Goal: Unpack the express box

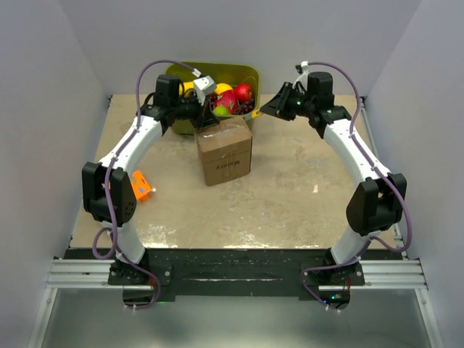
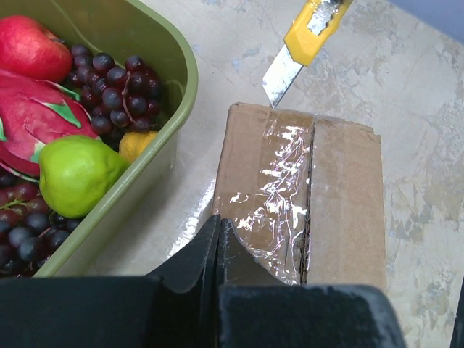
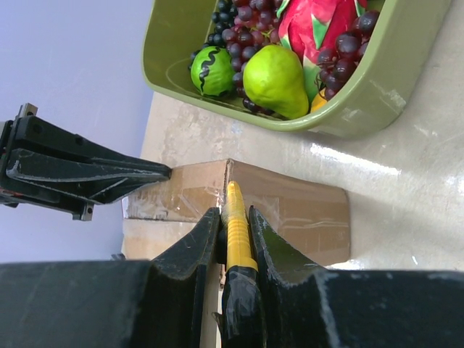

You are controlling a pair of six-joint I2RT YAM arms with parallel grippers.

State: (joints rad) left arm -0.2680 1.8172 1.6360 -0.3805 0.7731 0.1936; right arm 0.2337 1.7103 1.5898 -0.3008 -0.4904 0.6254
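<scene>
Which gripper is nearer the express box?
Left. The left gripper is shut at the top edge of the express box; the right gripper stands off beyond the opposite edge, its yellow knife pointing at it.

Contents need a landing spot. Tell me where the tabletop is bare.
Bare: the beige tabletop between the small brown cardboard box and the arm bases, and from the box to the right arm. Crowded: the far edge, where the olive-green plastic fruit bin sits close behind the box; a flat orange package lies near the left arm.
</scene>
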